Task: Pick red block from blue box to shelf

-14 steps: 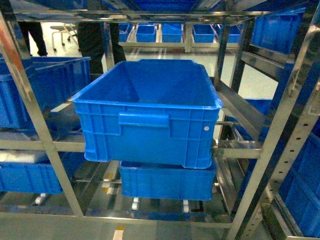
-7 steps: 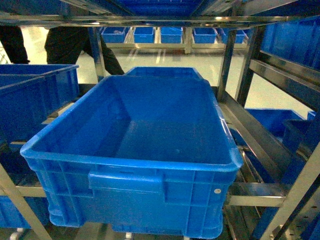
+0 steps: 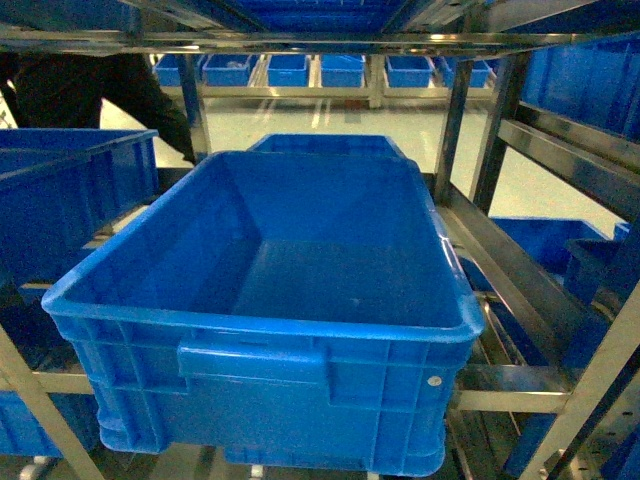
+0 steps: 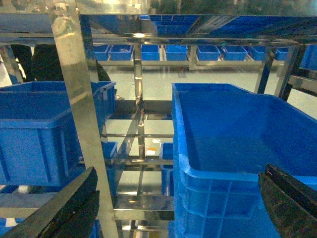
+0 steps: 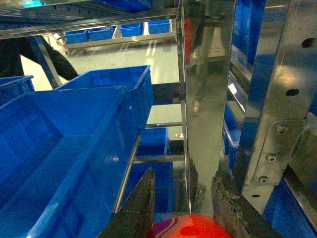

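Right wrist: red block (image 5: pixel 190 227) (cropped) in pincer (image 5: pixel 185 208)

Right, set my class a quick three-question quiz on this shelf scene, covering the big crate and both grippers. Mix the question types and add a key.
1. True or false: the blue crate facing the head camera has an object lying inside it.
2. What sits between the jaws of the right gripper? A) a yellow brick B) the red block C) nothing
3. Fill in: the jaws of the left gripper stand ____, with nothing between them.

Key: 1 false, its floor is bare; 2 B; 3 open.
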